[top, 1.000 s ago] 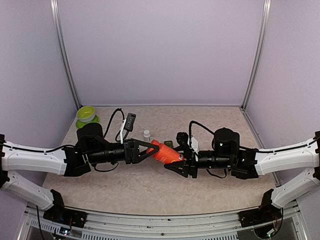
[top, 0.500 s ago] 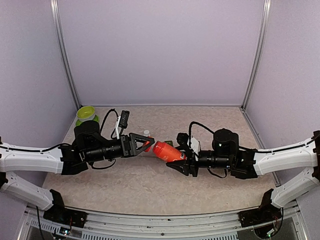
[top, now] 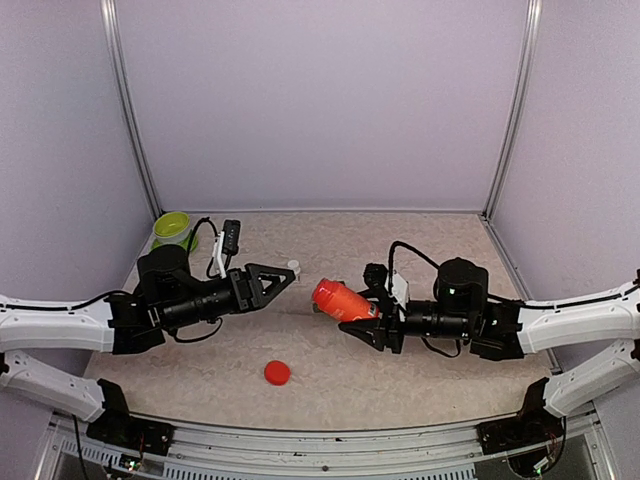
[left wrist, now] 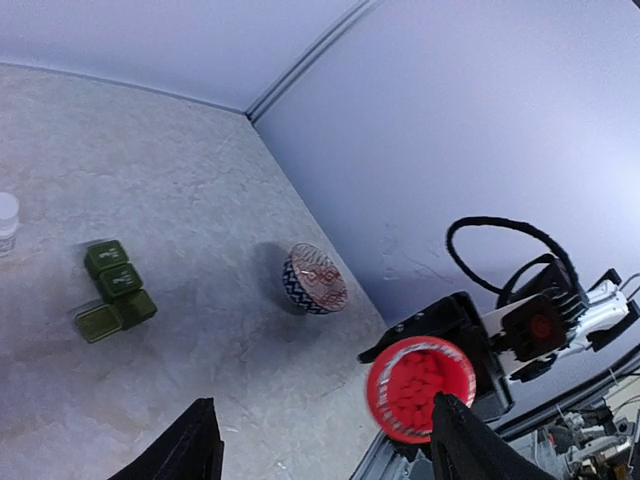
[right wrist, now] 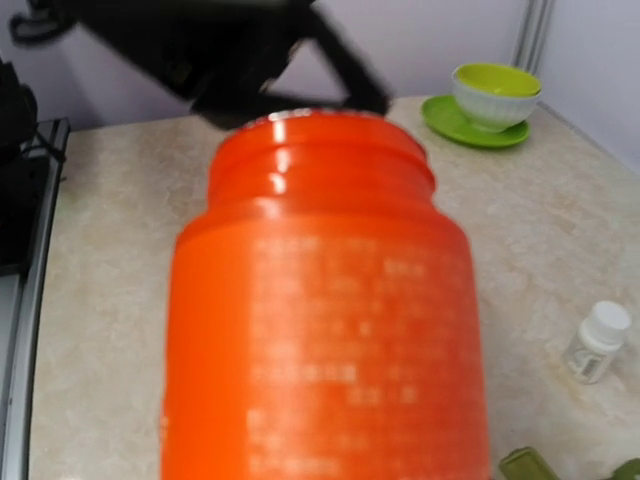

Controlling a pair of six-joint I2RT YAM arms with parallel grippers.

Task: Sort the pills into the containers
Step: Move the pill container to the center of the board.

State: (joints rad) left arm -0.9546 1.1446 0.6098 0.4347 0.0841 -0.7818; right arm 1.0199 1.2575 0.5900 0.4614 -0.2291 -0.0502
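Note:
My right gripper (top: 371,319) is shut on an orange bottle (top: 338,299) held on its side above the table, its uncapped mouth facing left. Red pills (left wrist: 420,386) fill that mouth in the left wrist view. The bottle (right wrist: 330,300) hides the right fingers in the right wrist view. My left gripper (top: 278,276) hangs open and empty just left of the bottle, its fingers (left wrist: 192,446) spread wide. The bottle's red cap (top: 277,373) lies on the table near the front. The containers (left wrist: 116,296), four dark green boxes in an L shape, sit beyond; a corner (right wrist: 529,466) shows beside the bottle.
A small white bottle (top: 293,267) stands by the left fingertips. A lime-green bowl (top: 172,227) on a green saucer sits at the back left. A patterned bowl (left wrist: 315,280) rests to the right of the containers. Purple walls close in three sides.
The left gripper has pulled back to the left, away from the bottle, and opened. The red cap has come off and now lies on the table. The bottle shifted slightly right.

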